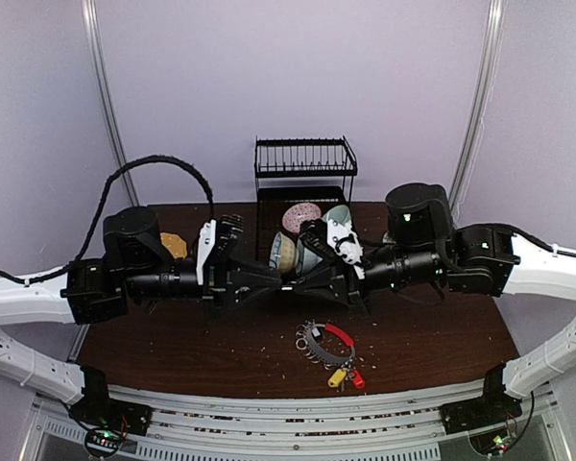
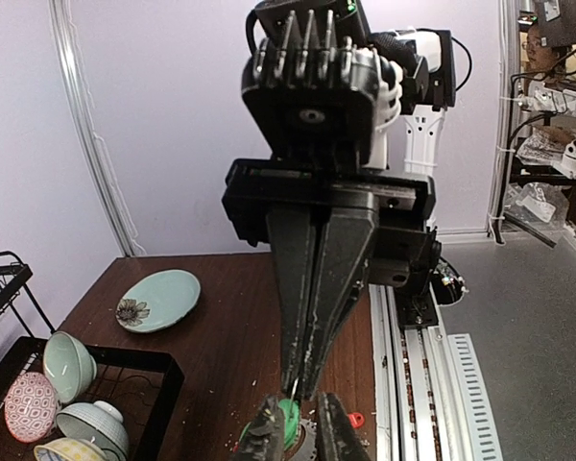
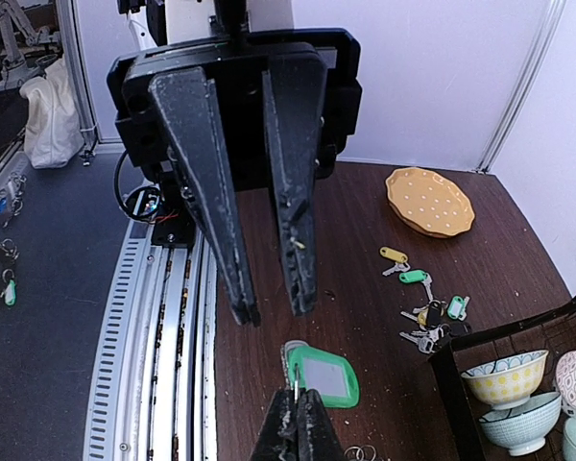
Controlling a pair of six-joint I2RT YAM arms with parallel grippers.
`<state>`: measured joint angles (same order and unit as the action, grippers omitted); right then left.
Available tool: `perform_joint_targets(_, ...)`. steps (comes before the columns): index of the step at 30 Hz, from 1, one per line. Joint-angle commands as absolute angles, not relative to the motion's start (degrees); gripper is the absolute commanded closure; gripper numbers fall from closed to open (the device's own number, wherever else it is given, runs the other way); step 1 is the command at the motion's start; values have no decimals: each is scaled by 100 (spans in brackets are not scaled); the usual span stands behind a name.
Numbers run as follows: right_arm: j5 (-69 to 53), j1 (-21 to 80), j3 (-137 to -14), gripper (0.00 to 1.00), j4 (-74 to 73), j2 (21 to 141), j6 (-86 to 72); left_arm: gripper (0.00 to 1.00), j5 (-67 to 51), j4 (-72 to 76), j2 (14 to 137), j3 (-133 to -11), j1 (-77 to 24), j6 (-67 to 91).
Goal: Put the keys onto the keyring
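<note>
Keyring (image 1: 338, 334) lies on the bench (image 1: 173, 355), apart from both claws. Right claw (image 3: 294, 399) pinches a green-tagged key (image 3: 324, 376). The left claw (image 2: 300, 415) straddles it, fingers apart. Only the right wrist view shows spare keys (image 3: 427, 322).

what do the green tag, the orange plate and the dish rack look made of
Green tag: probably plastic, given its flat uniform colour, paler centre panel and rounded corners.
Orange plate: likely ceramic, fairly matte, with a dotted face and wavy rim; melamine is possible.
Dish rack: black coated metal wire, judging by its thin straight bars.
</note>
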<state>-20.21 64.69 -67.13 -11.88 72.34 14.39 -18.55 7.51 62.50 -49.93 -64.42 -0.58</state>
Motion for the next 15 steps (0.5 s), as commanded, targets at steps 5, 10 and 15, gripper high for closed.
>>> perform_joint_targets(5, -2123, 6511, -6731, 100, -1077, 7172, 1374, 85, -1753, 588, 6659, -5294, -6407, -83)
perform_joint_targets(10, -2166, 6505, -6723, 100, -1070, 7163, 1368, 86, -1758, 614, 6809, -5322, -6407, -62)
perform_joint_targets(15, -2208, 6509, -6737, 100, -1084, 7184, 1406, 95, -1741, 672, 6873, -5362, -6407, -44)
